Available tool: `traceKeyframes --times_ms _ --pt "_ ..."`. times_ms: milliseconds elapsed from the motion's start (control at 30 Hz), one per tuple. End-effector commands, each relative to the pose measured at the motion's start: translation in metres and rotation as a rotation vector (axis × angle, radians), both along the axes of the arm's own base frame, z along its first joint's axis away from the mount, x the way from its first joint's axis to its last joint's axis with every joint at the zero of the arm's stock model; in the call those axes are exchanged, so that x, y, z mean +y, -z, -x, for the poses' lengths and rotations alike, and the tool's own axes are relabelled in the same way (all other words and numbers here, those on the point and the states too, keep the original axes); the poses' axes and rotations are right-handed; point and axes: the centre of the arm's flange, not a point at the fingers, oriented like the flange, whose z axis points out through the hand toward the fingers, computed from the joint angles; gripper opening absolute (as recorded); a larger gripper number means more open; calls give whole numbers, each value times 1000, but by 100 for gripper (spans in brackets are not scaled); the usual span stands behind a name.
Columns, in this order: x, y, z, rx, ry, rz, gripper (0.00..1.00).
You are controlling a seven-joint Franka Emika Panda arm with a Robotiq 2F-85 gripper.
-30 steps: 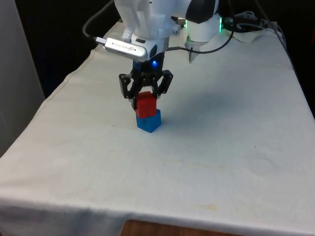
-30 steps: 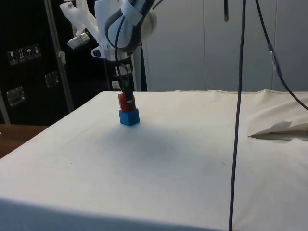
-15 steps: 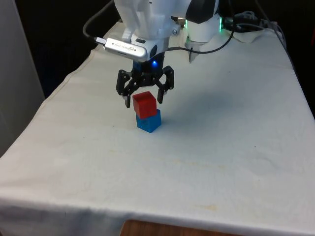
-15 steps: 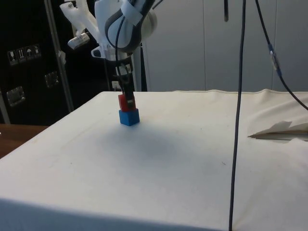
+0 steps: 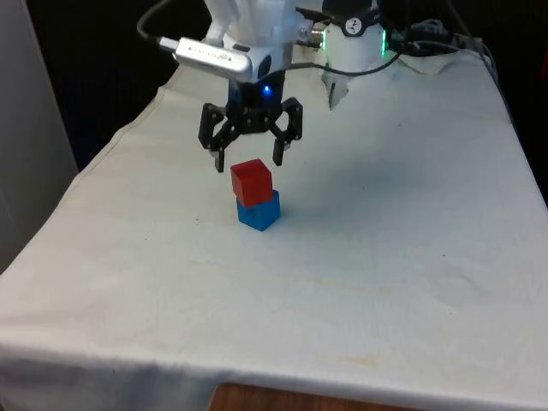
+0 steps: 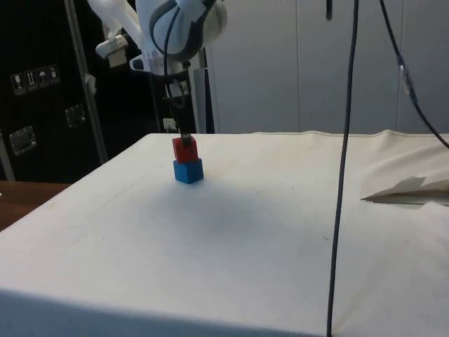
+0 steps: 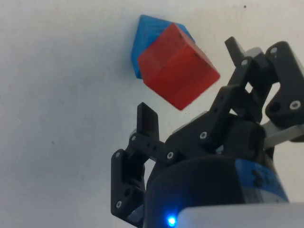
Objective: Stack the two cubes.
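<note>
We log the gripper (image 5: pixel 249 160) spread wide and empty just above the red cube (image 5: pixel 252 181), which sits skewed on the blue cube (image 7: pixel 142 35) per the wrist view.

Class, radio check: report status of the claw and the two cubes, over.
Claw open, above the stack, touching nothing. Small red cube sits on small blue cube, slightly skewed, on the white cloth. Nothing in the way.

Bare cloth (image 5: pixel 385 240) surrounds the red cube (image 5: pixel 252 181) stacked on the blue cube (image 5: pixel 259 211), the spread tool (image 5: pixel 249 161) just above.
</note>
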Motion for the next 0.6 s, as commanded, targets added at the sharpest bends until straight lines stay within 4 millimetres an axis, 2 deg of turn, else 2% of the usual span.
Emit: traceKeyframes --times_ms 0,133,200,233,433,467,567 --pt "0 -6 0 -1 0 3 100" --pt "-1 -24 0 -9 5 -1 100" --pt "0 -26 0 -15 5 -7 100" --pt "-1 -35 0 -13 7 -5 100" --pt "-1 -60 1 -25 13 -12 100" --pt "0 -55 1 -28 10 -16 100" --pt "-1 -69 1 -28 13 -15 100"
